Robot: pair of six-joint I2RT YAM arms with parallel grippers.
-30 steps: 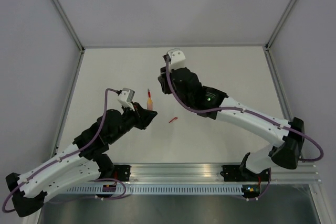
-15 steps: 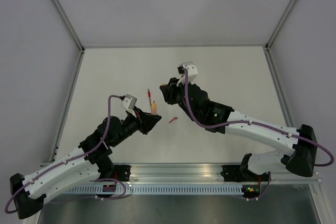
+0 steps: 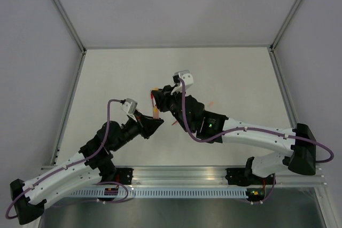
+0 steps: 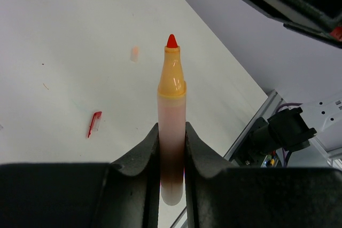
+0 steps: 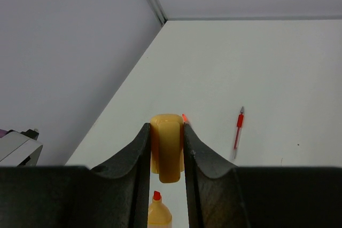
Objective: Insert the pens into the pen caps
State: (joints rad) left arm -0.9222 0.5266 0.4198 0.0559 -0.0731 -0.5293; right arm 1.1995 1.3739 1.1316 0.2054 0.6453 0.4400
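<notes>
My left gripper (image 3: 156, 120) (image 4: 171, 132) is shut on the salmon-orange pen (image 4: 171, 126) (image 3: 155, 112), red nib pointing away from the fingers. My right gripper (image 3: 159, 93) (image 5: 166, 132) is shut on the orange cap (image 5: 166, 148) (image 3: 156, 89). The cap hangs just off the pen's nib, in line with it, with a small gap between them. The nib (image 5: 156, 196) shows below the cap in the right wrist view. The dark red pen (image 5: 238, 126) (image 3: 153, 100) lies on the table by the grippers. A red pen (image 3: 175, 123) (image 4: 94, 124) lies on the table to the right of the left gripper.
A small pale orange speck (image 3: 212, 105) shows on the white table (image 3: 117, 78) beside the right arm. Frame posts and grey walls bound the table at the back and sides. A metal rail (image 3: 176, 173) runs along the near edge.
My right gripper has swung from the back of the table down and left with the orange cap, ending just off the pen's nib. My left gripper has shifted only slightly.
</notes>
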